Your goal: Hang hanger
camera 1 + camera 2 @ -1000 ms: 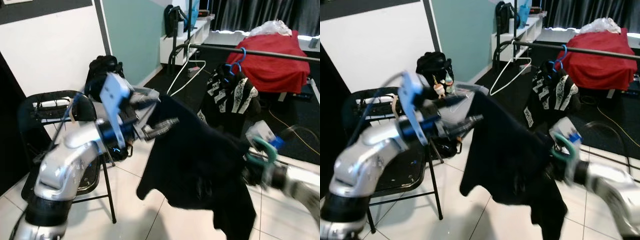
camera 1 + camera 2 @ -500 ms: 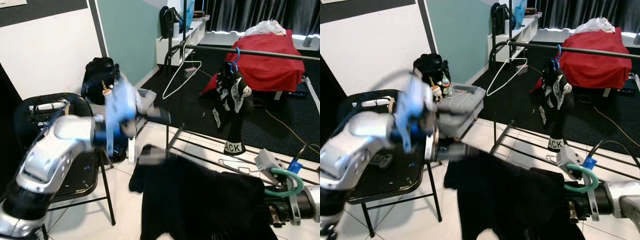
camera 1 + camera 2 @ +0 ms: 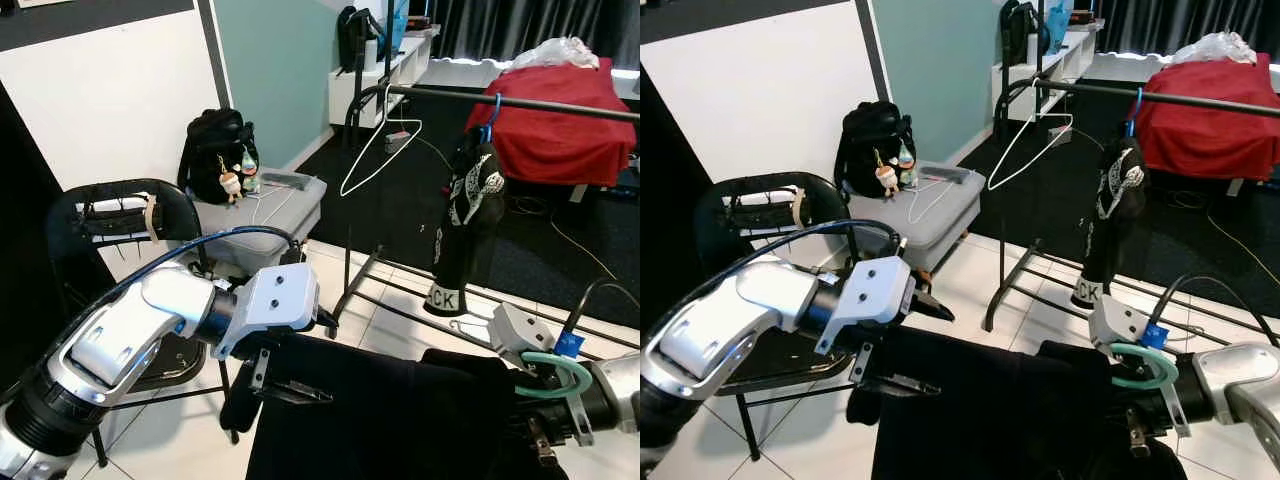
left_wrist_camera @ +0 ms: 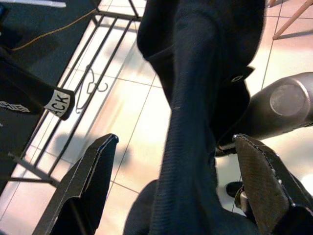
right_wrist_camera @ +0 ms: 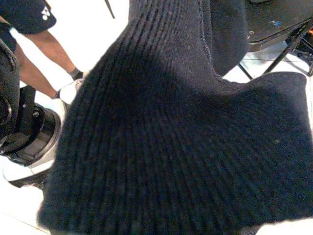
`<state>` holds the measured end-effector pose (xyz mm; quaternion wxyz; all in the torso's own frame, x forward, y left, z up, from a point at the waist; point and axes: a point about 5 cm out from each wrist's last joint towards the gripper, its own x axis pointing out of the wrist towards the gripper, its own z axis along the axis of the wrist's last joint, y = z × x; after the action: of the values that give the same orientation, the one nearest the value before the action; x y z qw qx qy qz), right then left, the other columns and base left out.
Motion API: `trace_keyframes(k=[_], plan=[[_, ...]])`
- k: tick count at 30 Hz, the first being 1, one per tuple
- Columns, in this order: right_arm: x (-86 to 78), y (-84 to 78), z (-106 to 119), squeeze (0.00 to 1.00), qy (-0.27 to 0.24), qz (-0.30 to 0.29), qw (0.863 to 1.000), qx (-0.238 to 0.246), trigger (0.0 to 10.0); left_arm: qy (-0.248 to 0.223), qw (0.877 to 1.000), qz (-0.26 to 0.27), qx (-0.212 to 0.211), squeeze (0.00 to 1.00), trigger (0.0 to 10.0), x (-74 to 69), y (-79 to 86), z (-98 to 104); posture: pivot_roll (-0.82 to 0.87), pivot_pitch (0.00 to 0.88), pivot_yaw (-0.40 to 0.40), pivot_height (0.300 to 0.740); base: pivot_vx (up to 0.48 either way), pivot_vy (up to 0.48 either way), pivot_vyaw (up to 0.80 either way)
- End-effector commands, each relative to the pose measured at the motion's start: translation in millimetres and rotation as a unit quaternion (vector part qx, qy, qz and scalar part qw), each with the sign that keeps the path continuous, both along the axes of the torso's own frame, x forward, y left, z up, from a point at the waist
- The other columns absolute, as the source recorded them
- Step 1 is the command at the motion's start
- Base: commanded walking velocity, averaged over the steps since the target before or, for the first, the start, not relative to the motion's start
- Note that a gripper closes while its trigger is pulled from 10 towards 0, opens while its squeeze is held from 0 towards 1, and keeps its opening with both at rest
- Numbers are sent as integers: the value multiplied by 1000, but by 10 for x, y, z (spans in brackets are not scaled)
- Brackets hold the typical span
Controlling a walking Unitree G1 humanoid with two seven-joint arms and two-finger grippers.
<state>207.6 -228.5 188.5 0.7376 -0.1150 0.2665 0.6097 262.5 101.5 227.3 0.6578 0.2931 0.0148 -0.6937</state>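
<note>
A black garment [image 3: 400, 415] hangs low in front of me, stretched between both arms. My left gripper [image 3: 325, 360] stands open at its left edge, and in the left wrist view the cloth [image 4: 190, 98] runs down between the two spread fingers [image 4: 93, 181]. My right gripper [image 3: 540, 440] is buried under the garment's right side, where knit cloth [image 5: 186, 137] covers the right wrist view. Beyond stands a black clothes rail [image 3: 520, 102] with an empty white hanger [image 3: 378, 150] and a blue hanger [image 3: 487, 112] carrying a black and white garment [image 3: 465, 220].
A black folding chair [image 3: 100, 215] stands at my left, with a grey box [image 3: 265, 210] and a black backpack [image 3: 215, 150] behind it. The rack's base bars [image 3: 400, 290] lie on the white tiles. A red blanket [image 3: 560, 120] is behind the rail. A person's leg [image 5: 27, 73] stands nearby.
My left arm has dropped from chest height, and the black garment has come down with it from a raised spread to a low drape. The camera has shifted slightly.
</note>
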Motion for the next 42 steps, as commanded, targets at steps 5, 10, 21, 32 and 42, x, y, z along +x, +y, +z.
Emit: trace_keyframes(k=[5,10,21,32,42], plan=[[-2,85,103,0,-25,34,999,2,10000,23,999,3,29,0,0,-20,-6,-108,-210,0,63,740,0,0,0],[11,74,84,0,-29,30,999,-8,10000,36,998,-2,47,0,0,-53,14,-162,-209,0,63,740,0,0,0],[154,5,48,0,-71,-18,997,-35,10000,20,997,17,78,0,0,18,69,-227,-209,0,69,740,0,0,0],[198,-123,135,1000,-81,-86,991,61,10000,27,999,27,28,0,0,105,46,-142,-224,0,72,740,0,0,0],[-17,-457,230,1000,-45,-103,991,70,10000,47,998,49,-14,0,0,248,272,-3,-248,0,80,740,0,0,0]])
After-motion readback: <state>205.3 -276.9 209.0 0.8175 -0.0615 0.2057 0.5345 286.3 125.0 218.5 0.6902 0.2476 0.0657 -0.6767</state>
